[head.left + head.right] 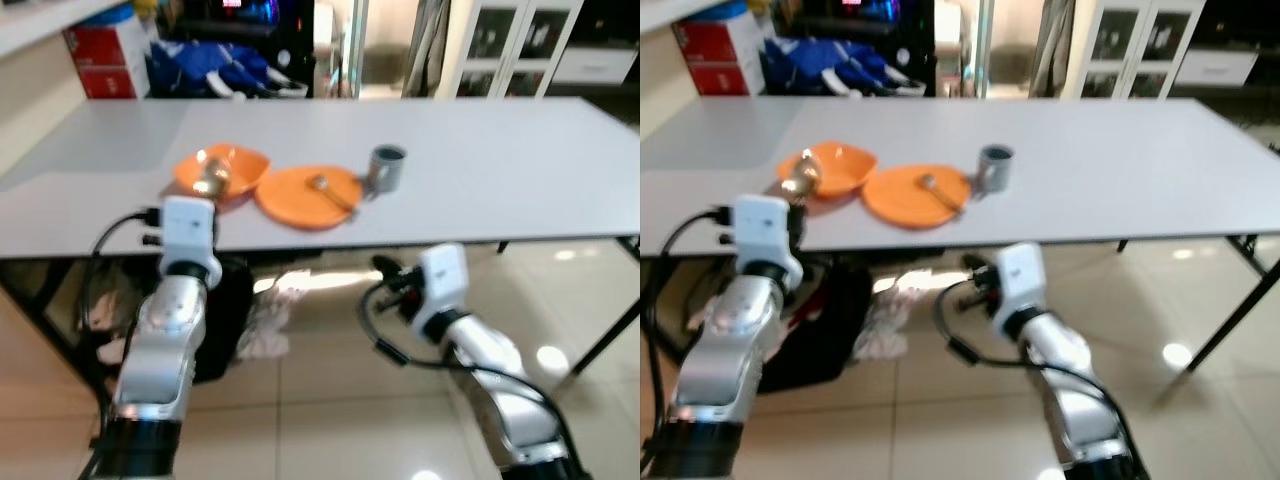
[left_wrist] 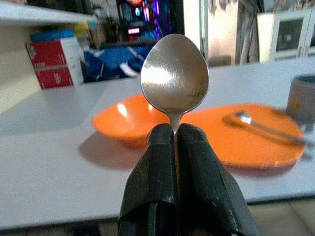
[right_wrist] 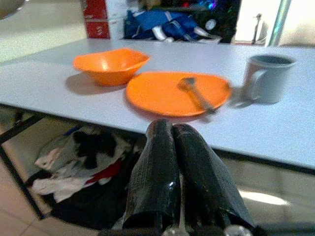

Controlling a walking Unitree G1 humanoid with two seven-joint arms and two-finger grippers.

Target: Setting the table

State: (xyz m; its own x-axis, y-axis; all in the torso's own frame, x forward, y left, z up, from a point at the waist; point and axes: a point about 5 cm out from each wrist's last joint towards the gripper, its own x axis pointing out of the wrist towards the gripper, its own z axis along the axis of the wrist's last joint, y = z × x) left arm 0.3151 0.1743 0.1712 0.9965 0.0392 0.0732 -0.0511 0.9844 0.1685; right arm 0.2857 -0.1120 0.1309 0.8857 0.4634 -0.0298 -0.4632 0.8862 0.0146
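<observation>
The worktop (image 1: 480, 170) lies ahead of both arms. Beyond the left end effector (image 2: 174, 147), clamped on a spoon (image 2: 174, 78), sit the orange plate (image 2: 256, 132) and bowl (image 2: 130, 118). The thin handle grip could pivot, dropping the spoon short. The right end effector (image 3: 172, 162) is closed, empty.

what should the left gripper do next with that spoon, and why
Probably carry it forward over the table and lower it beside the orange bowl. The left gripper is shut on the spoon, held upright short of the table edge, and the orange plate already carries a utensil.
</observation>
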